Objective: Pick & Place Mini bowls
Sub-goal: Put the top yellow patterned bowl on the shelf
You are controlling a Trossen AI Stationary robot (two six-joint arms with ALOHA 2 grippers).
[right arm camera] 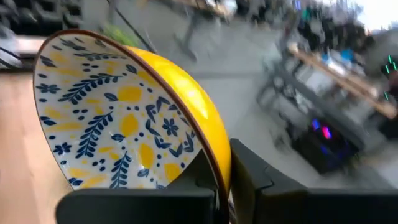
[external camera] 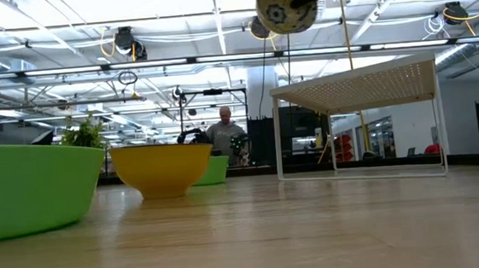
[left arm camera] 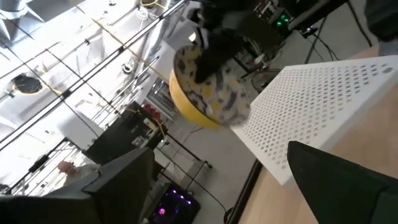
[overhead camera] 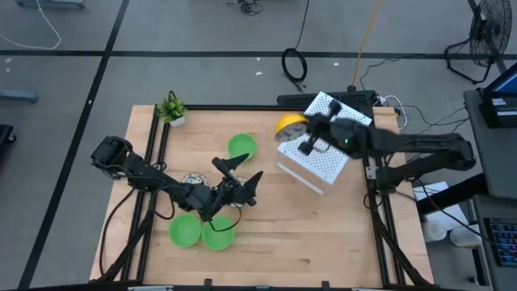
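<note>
**Floral bowl held aloft at the white rack**

Your right pincer (overhead camera: 309,142) is clamped on the rim of 1 patterned bowl (right arm camera: 124,112), yellow outside and cream with blue and yellow leaves inside, and holds it tilted in the air at the edge of the white perforated rack (overhead camera: 325,144). The low view shows that bowl (external camera: 285,4) high above the surface (overhead camera: 323,234), clear of the rack's top.

Your left pincer (overhead camera: 240,176) sits near the middle of the surface with its fingers spread, gripping nothing. Just beside it lie 2 green bowls (overhead camera: 185,229), touching each other near the front edge, and a 3rd green bowl (overhead camera: 241,146) rests farther back. 1 more floral bowl (overhead camera: 193,178) shows partly under the left arm. In the low view another yellow-sided bowl (external camera: 162,169) stands upright on the wood.

A small potted plant (overhead camera: 171,109) occupies the far left corner. A person (external camera: 225,135) is visible in the room beyond.
</note>
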